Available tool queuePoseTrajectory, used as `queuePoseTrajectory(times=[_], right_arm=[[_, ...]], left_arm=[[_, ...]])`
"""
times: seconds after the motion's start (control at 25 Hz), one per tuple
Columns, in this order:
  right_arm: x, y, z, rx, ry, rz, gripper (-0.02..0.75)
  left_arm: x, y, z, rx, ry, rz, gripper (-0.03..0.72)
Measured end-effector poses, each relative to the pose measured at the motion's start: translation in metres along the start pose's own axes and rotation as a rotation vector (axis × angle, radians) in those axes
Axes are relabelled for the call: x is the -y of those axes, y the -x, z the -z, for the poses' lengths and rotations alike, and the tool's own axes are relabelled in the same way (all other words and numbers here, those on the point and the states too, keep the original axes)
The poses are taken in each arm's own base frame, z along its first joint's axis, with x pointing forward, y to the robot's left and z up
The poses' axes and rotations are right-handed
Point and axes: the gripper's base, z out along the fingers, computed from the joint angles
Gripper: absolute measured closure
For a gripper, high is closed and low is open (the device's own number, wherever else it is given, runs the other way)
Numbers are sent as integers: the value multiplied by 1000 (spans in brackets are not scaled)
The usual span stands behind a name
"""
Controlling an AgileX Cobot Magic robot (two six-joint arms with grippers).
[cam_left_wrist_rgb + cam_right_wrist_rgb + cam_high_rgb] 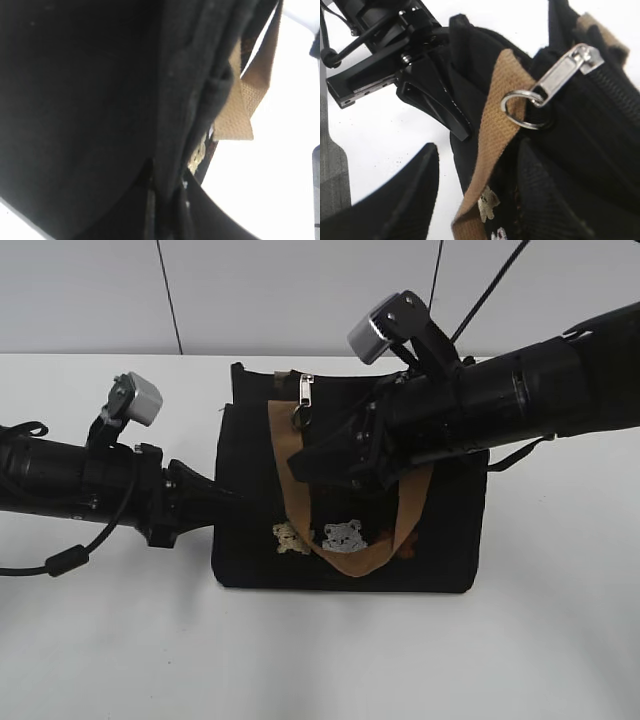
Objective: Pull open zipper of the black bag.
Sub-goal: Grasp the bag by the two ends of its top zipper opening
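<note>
The black bag [440, 530] stands on the white table with its bear pictures facing me. My left gripper [225, 502] comes in from the left and is shut on the bag's left edge; in the left wrist view black fabric [100, 100] is pinched between the jaws of that gripper [165, 210]. The zipper's silver pull [305, 393] lies at the top left of the bag, its ring [522, 107] resting against a tan strap [495, 125]. My right gripper [330, 468] hovers open over the bag's front, just below the pull, with the strap between its fingers [405, 200].
The tan handle loop [385, 550] hangs down the bag's front. The left arm's gripper [435, 95] shows close by in the right wrist view, at the bag's edge. White table [320, 660] surrounds the bag; a wall rises behind.
</note>
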Motion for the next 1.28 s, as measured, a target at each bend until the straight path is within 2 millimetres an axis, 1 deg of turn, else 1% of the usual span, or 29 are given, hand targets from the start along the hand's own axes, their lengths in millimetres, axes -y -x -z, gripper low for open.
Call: queuePoseTrajectory(times=[0.6, 0.84, 1.08, 1.28], right_arm=[[5, 0, 0, 0, -60, -7, 351], [9, 3, 0, 41, -104, -57, 351], [10, 5, 0, 62, -105, -72, 351], [11, 0, -8, 73, -76, -91, 351]], left_arm=[[0, 0, 0, 0, 4, 2, 661], [-1, 0, 0, 2, 8, 4, 661], [-1, 1, 0, 3, 9, 2, 661], [-2, 1, 0, -2, 13, 1, 661]])
